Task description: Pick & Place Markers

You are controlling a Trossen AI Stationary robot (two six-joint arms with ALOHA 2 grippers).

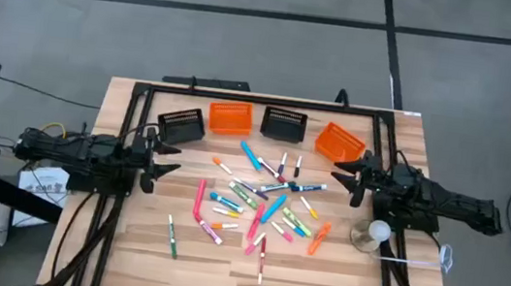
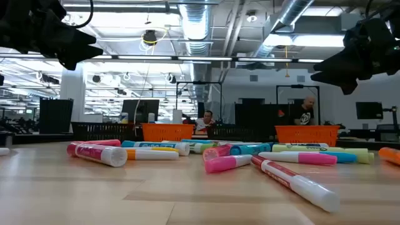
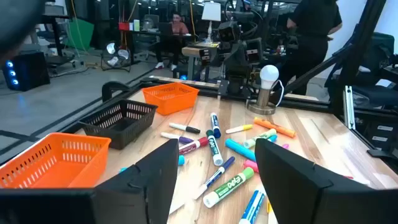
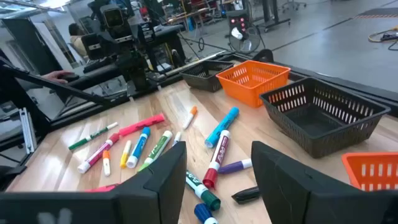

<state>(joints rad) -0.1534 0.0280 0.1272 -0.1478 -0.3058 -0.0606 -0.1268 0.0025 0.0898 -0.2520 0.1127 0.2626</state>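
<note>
Several markers (image 1: 259, 197) with coloured caps lie scattered flat on the middle of the wooden table, also seen in the low view (image 2: 219, 156). My left gripper (image 1: 171, 160) hovers open at the left of the pile, fingers pointing toward it; its wrist view shows the markers (image 3: 214, 146) beyond the empty gap between its fingers (image 3: 214, 186). My right gripper (image 1: 337, 178) hovers open at the right of the pile, nothing between its fingers (image 4: 217, 183), the markers (image 4: 217, 149) lying ahead of it. Both arms hang well above the tabletop in the low view.
Four slotted baskets stand along the far side: black (image 1: 182, 124), orange (image 1: 230, 117), black (image 1: 284, 123), orange (image 1: 341, 142). A small lamp with a white bulb (image 1: 373, 234) stands at the near right. A black frame (image 1: 241, 97) rims the table. People sit in the room behind.
</note>
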